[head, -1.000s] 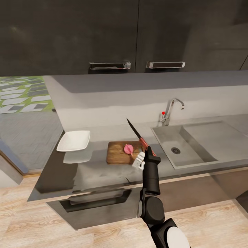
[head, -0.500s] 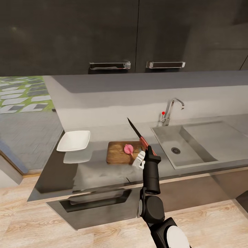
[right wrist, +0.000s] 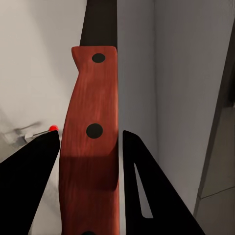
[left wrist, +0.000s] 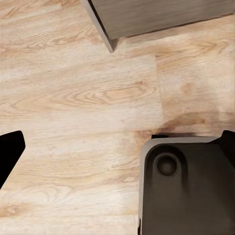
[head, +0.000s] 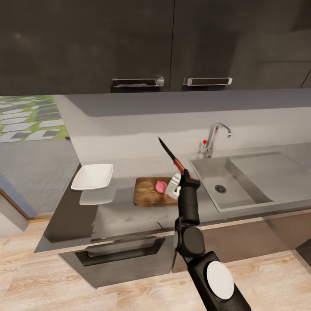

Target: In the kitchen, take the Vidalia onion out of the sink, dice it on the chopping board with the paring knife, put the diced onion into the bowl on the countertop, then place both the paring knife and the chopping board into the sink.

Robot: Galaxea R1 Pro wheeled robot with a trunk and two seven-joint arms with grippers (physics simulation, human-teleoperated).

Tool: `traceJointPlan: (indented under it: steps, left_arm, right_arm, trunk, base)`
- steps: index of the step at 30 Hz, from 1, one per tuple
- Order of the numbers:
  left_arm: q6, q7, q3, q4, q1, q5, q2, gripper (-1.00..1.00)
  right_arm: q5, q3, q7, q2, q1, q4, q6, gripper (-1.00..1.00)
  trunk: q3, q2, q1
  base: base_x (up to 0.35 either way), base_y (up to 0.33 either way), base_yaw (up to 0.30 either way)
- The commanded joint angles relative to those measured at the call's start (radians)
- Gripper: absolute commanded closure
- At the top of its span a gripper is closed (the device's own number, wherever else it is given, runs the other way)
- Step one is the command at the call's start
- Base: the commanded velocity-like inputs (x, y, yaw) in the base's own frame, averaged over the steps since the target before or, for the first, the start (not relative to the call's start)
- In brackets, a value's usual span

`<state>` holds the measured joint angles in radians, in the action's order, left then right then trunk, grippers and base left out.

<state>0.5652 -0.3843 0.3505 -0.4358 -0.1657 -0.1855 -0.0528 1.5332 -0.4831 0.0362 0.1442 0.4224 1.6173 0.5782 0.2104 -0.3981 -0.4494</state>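
While the knife (head: pixel 169 157) is being pinched by its red handle in the right gripper (head: pixel 180 179), blade raised, the onion (head: pixel 160 186) is sitting whole on the board (head: pixel 146 194). Dicing is being set up; the blade needs lowering onto it.

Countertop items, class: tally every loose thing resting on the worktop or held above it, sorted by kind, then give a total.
Bowl: 1
Chopping board: 1
Vidalia onion, on the board: 1
Paring knife, held in the right claw: 1
Total: 4
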Motion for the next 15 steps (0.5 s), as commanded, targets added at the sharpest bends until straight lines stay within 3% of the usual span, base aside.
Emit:
traceJointPlan:
  steps: [1, 6, 8, 10, 15]
  left_arm:
    - [0.002, -0.005, 0.008, -0.002, 0.0, -0.009, -0.001, -1.0]
    - [0.002, -0.005, 0.008, -0.001, 0.0, -0.009, -0.001, -1.0]
    - [0.001, -0.005, 0.008, 0.0, 0.0, -0.009, -0.001, -1.0]
    - [0.001, -0.005, 0.008, 0.001, 0.0, -0.009, 0.0, -1.0]
    - [0.001, -0.005, 0.008, 0.002, 0.0, -0.009, 0.001, -1.0]
  right_arm:
    - [0.002, -0.002, -0.001, 0.0, 0.005, -0.001, 0.006, 1.0]
    - [0.002, 0.001, -0.007, 0.0, 0.018, -0.003, 0.006, 1.0]
    - [0.002, 0.025, -0.025, 0.0, 0.034, -0.005, 0.006, 1.0]
    - [0.003, 0.062, -0.068, 0.0, 0.065, -0.007, 0.007, 1.0]
    - [0.005, 0.088, -0.209, 0.0, 0.137, -0.012, 0.012, 1.0]
  trunk:
    - [0.002, -0.002, -0.001]
    - [0.002, -0.002, -0.001]
    - [0.002, -0.002, -0.001]
    - [0.002, -0.002, -0.001]
    - [0.002, -0.002, -0.001]
  base:
    - [0.0, 0.0, 0.0]
    - [0.0, 0.0, 0.0]
    - [0.0, 0.0, 0.0]
    - [0.0, 0.0, 0.0]
    - [0.0, 0.0, 0.0]
